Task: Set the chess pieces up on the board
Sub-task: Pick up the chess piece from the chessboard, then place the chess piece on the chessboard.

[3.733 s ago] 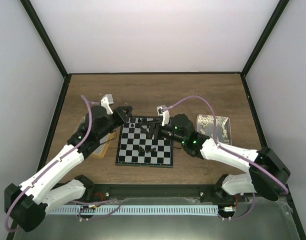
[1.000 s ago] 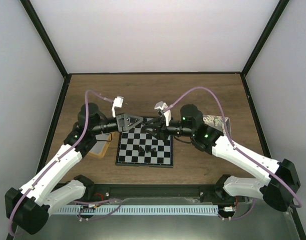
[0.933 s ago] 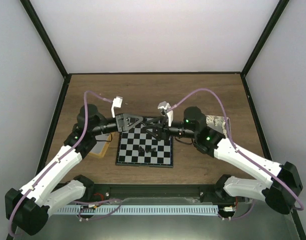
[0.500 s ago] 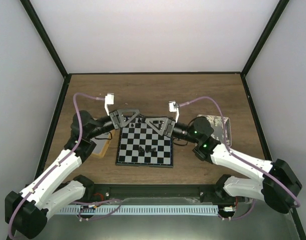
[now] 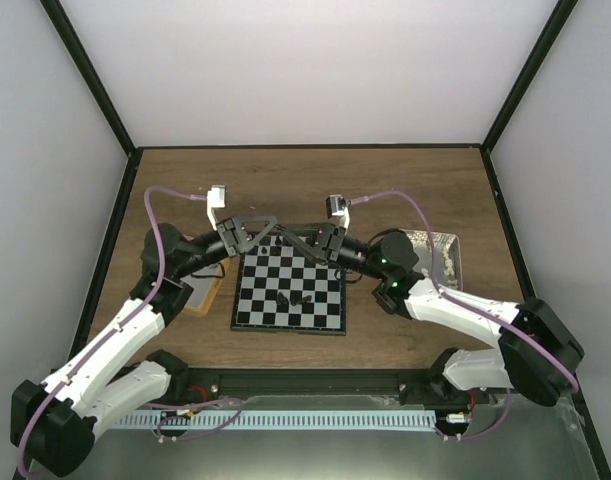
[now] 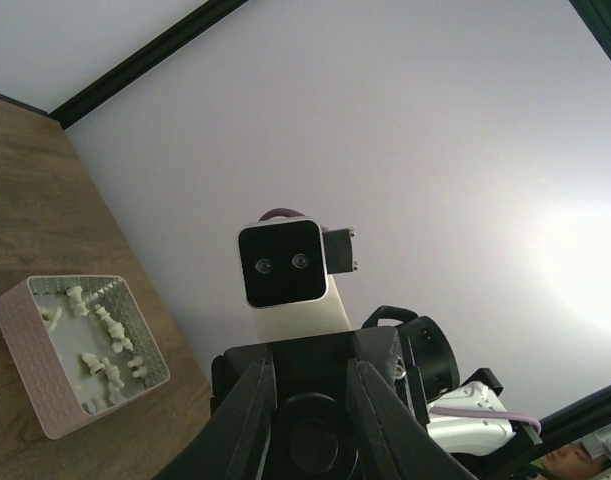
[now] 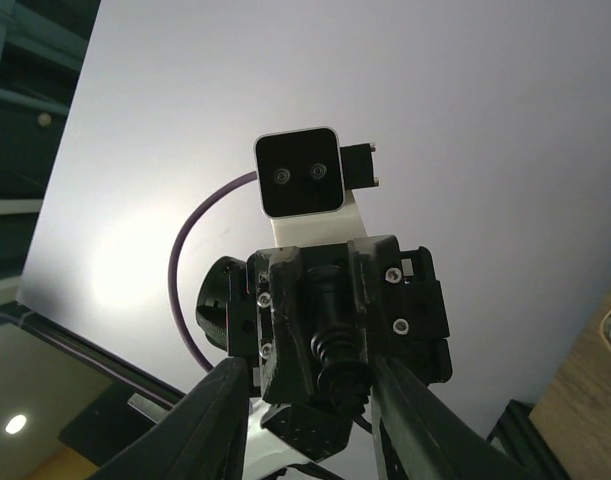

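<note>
The board (image 5: 285, 312) lies at the table's middle, with a few black chess pieces (image 5: 293, 298) standing on its near half. Both grippers meet tip to tip above the board's far edge. My left gripper (image 5: 268, 233) is shut on one black chess piece (image 5: 279, 240), seen end-on as a round base (image 6: 320, 442) between the left gripper's (image 6: 310, 366) fingers. In the right wrist view that piece (image 7: 337, 330) points at me, clamped lengthwise in the left jaws. My right gripper (image 5: 299, 241) stands open, its fingers spread on both sides of the piece's head without touching it (image 7: 307, 366).
A pinkish tray (image 5: 432, 250) of white pieces sits right of the board, also seen as the pinkish tray (image 6: 43, 335) in the left wrist view. A yellow-rimmed tray (image 5: 201, 296) lies left of the board, half under the left arm. Walls close the table in.
The right gripper opened, drew back from the left gripper, then came forward to it again with narrower jaws. The left gripper rose slightly and kept its hold on the piece.
</note>
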You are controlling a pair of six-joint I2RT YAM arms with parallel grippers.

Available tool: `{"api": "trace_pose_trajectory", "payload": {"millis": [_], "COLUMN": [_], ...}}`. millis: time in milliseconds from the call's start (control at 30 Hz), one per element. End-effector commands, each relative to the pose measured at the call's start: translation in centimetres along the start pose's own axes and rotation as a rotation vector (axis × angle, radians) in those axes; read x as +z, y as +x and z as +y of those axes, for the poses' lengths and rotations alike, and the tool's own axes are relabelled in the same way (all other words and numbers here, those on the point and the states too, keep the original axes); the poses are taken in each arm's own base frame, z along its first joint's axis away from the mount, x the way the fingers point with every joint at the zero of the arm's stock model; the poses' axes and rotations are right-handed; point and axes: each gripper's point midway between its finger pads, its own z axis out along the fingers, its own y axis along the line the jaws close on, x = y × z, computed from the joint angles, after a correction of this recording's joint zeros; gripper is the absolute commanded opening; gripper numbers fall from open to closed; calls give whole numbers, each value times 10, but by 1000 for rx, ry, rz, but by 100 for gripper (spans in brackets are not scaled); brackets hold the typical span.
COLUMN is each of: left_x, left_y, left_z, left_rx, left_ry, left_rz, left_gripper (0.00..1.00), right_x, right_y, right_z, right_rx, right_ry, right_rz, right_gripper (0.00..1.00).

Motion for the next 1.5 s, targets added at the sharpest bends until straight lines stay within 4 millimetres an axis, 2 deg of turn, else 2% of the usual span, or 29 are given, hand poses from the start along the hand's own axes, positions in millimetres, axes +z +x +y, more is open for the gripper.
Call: {"api": "trace_pose_trajectory", "payload": {"millis": [0,300,433,533,633,667,767,867,967,1067,1167,1300,1367,1467], "left_x": [0,0,-2,-6,-9,-9,-14,-33,-75,-105,-115,-118,-122,-128], "left_y": [-1,0,0,-3,-1,0,0,-13,-34,-59,-78,-95,-103,-106], "left_z": [0,5,11,28,42,47,64,86,110,102,82,67,65,72], "left_rx": [17,15,17,26,22,20,33,95,158,307,428,538,568,604], "left_ry": [13,1,-30,-131,-188,-206,-305,-516,-814,-970,-1018,-1060,-1109,-1172], "left_rz": [-13,-14,-21,-56,-60,-56,-58,-109,-226,-306,-344,-356,-356,-348], "left_gripper": [9,9,11,21,23,25,45,65,73,77,79,86,87,87], "right_x": [7,12,13,14,13,13,10,5,-9,-27,-43,-64,-73,-82], "right_y": [-11,-16,-21,-26,-32,-34,-37,-39,-46,-49,-48,-37,-35,-32], "right_z": [31,24,17,3,-6,-8,-17,-30,-53,-76,-103,-153,-171,-190], "right_rx": [11,15,18,2,-38,-51,-99,-202,-334,-461,-558,-604,-624,-637], "right_ry": [-111,-82,-33,61,128,148,232,359,557,745,930,1149,1227,1306], "right_rz": [-18,-33,-56,-78,-107,-114,-116,-94,-67,-8,112,331,405,502], "right_gripper": [33,30,19,10,6,5,4,4,5,5,5,6,5,6]}}
